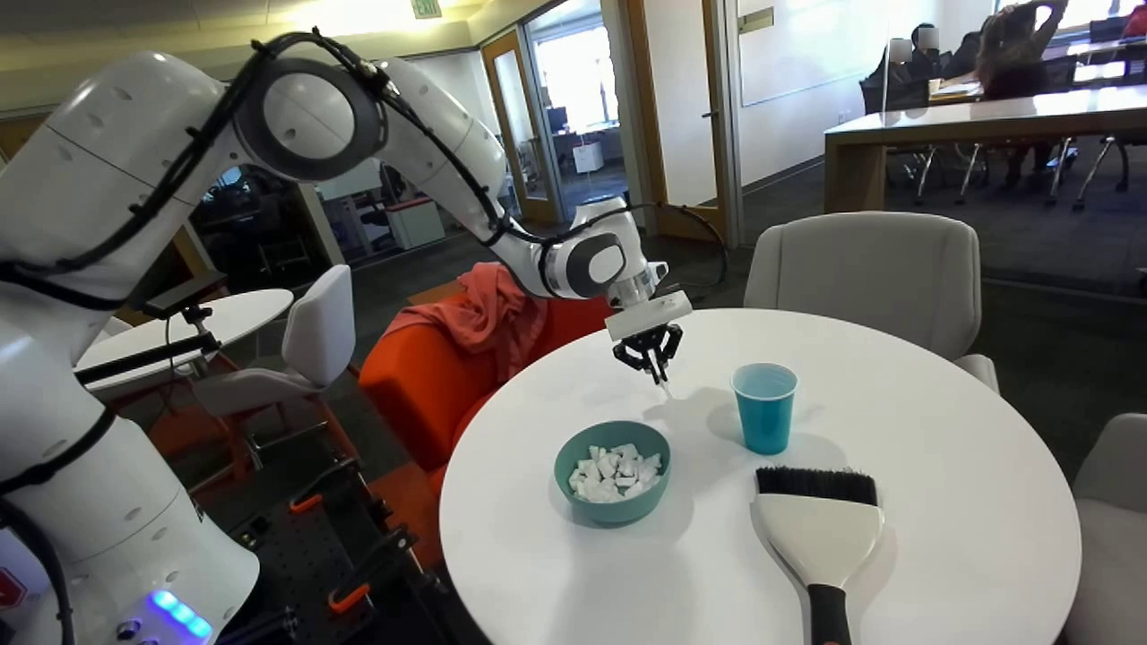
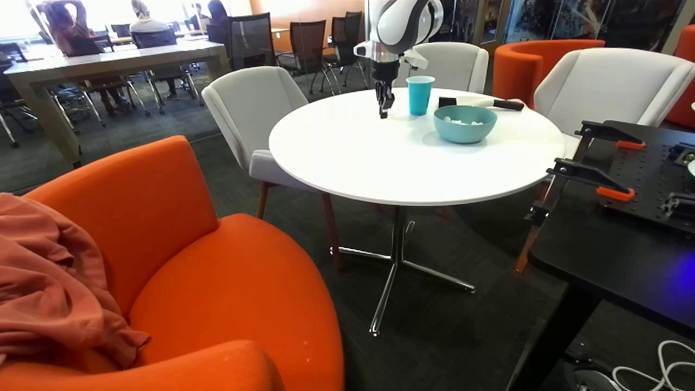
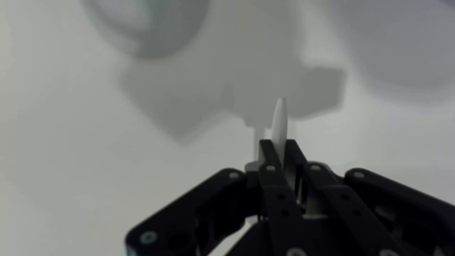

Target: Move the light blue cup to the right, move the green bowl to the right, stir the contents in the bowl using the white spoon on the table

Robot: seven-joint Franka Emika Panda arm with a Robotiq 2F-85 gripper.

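Your end effector (image 1: 659,369) is pinching the white spoon (image 3: 280,119) between its black fingers (image 3: 293,151) over the tabletop (image 1: 520,403); you are seeing a slim, pale, tapering length poking out in the wrist view. The light blue cup (image 1: 765,417) is standing upright and plain, its inside looking paler than its wall, its sides widening toward the rim. A gap is separating it from the round green bowl (image 2: 464,131), which is holding a small heap of jagged white pieces (image 1: 616,470). A broad brush (image 1: 820,533) is lying near the cup.
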